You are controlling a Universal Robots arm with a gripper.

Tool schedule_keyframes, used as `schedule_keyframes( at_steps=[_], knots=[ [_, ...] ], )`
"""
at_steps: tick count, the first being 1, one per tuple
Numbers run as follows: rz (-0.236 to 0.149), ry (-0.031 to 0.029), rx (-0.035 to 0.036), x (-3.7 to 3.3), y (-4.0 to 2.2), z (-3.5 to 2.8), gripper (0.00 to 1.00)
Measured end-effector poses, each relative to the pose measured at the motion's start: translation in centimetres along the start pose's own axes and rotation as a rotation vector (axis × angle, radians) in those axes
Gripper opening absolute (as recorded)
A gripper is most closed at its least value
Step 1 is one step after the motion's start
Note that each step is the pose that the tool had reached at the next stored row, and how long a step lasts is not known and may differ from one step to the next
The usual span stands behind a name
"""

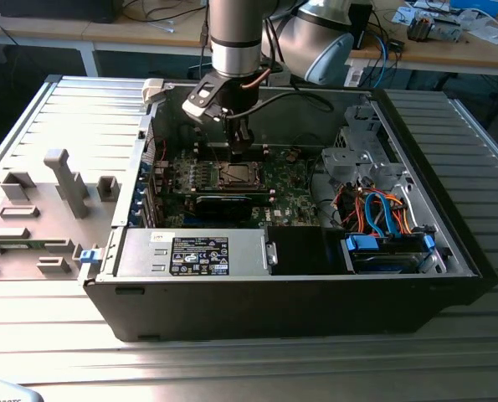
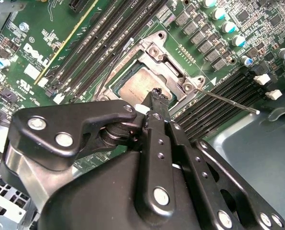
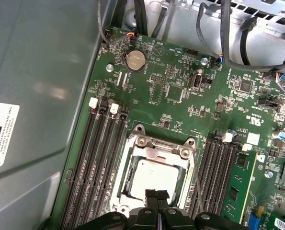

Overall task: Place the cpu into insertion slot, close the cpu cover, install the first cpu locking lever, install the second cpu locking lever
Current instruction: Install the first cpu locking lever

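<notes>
Motherboard job: the gripper (image 2: 156, 94) is hovering low over the slot (image 1: 236, 174) at the centre of the exterior view. Its claw is pinched fully together and gripping nothing, with the tip at or just above the cpu's edge. The cpu (image 3: 154, 177) is sitting in the slot, lower centre of the first wrist view, with the cover (image 3: 164, 146) apparently lying down around it. A lever (image 2: 228, 100) is jutting free at the right of the second wrist view, so the latching seems to be in hand, calling for a fine catch on thin wire.

I see a green motherboard (image 3: 180, 62) with black memory slots (image 3: 96, 158), a dull silver-grey cpu (image 3: 152, 177), a brighter silver cpu cover (image 3: 159, 143), my black gripper (image 3: 157, 195), and orange and blue cables (image 1: 381, 203).
</notes>
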State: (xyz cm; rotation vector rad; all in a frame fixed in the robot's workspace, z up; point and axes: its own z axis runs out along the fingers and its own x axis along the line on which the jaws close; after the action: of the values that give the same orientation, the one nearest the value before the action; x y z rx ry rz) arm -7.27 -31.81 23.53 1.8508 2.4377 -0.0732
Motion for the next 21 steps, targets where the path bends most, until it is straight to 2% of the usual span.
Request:
schedule_keyframes(
  at_steps=[21],
  knots=[
    [-0.066, 0.0007, -0.0061, 0.00, 0.00, 0.00, 0.11]
  ],
)
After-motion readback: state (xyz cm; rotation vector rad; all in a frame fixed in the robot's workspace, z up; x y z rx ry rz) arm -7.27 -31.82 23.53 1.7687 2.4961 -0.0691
